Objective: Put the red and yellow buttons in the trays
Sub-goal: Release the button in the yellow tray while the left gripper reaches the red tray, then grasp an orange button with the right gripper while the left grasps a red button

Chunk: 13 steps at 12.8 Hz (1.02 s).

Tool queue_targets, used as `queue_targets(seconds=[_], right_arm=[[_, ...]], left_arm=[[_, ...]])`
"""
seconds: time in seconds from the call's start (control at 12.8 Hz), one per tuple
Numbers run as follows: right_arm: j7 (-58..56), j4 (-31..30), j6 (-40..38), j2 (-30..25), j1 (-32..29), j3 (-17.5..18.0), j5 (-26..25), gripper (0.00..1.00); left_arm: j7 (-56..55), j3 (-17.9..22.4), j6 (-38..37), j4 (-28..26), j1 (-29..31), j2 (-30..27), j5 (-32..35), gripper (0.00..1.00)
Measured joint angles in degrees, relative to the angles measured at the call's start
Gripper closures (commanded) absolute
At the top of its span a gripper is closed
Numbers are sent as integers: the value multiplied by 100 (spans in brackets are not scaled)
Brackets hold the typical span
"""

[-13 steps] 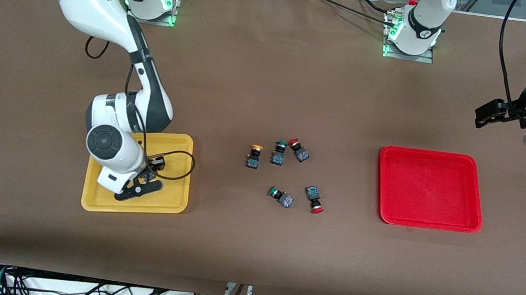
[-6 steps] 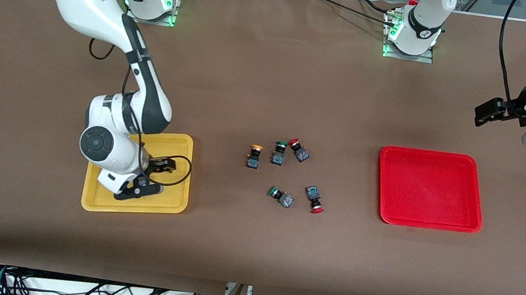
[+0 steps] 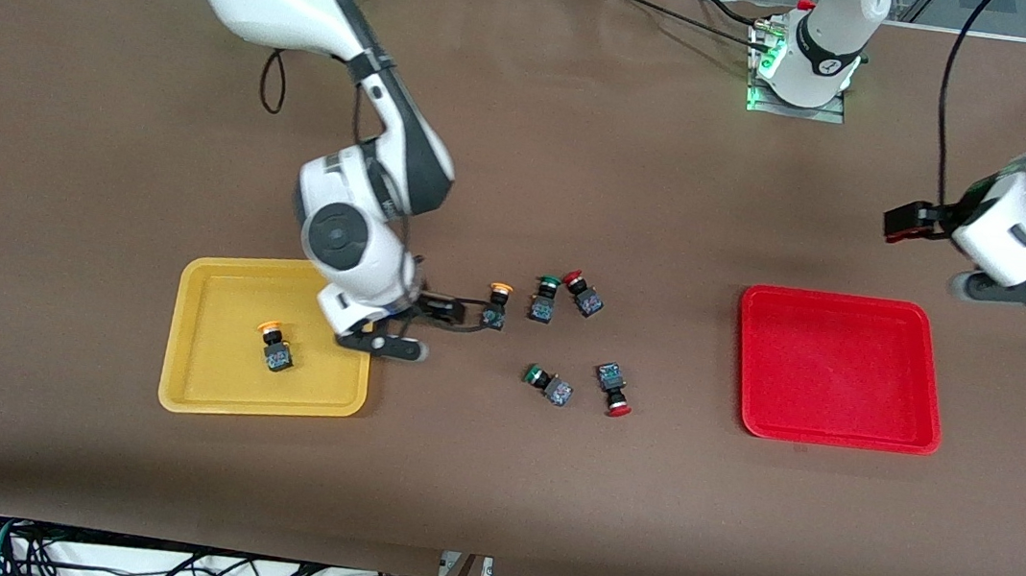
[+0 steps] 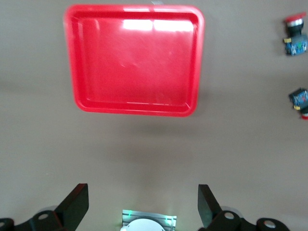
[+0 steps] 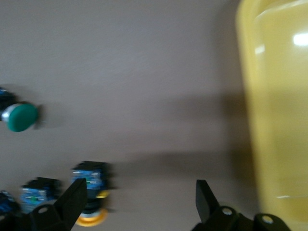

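on the brown table (image 3: 491, 479), front view: the yellow tray (image 3: 202, 393) sits toward the right arm's end, one yellow-capped button (image 3: 276, 347) lying inside it. the right gripper (image 3: 432, 322) hangs over bare table between that tray and the loose cluster, just beside the second yellow-capped button (image 3: 495, 307). two red-capped buttons (image 3: 583, 294) (image 3: 613, 389) and two green-capped switches (image 3: 544, 299) (image 3: 548, 384) lie mid-table. the red tray (image 3: 840, 369) holds nothing; the left gripper (image 3: 1015, 287) moves above the table near it.
left wrist view: left fingers (image 4: 74, 204) spread wide, nothing between them; red tray (image 4: 134, 60) and both red-capped buttons (image 4: 294, 36) (image 4: 301, 101) visible below.
right wrist view: right fingers (image 5: 204, 195) spread apart, empty; the yellow-capped button (image 5: 91, 195) lies beside one fingertip, a green-capped switch (image 5: 19, 117) farther off, the yellow tray (image 5: 274, 106) at the edge
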Motion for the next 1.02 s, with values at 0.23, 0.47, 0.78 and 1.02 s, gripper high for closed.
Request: queue_targets(seconds=[0.23, 0.47, 0.78, 1.02], right_arm=[[907, 25, 824, 425, 530, 6, 0, 0], [1145, 55, 1010, 642, 767, 4, -4, 6], [1130, 54, 1001, 647, 773, -41, -54, 43], [1064, -12, 970, 665, 774, -46, -80, 65]], left_arm=[[-437, -70, 1029, -22, -216, 868, -106, 0], [-919, -79, 2450, -17, -347, 1731, -245, 0], [-1191, -98, 4463, -10, -698, 2476, -662, 0], [-2038, -43, 5576, -11, -1411, 2887, -498, 0]])
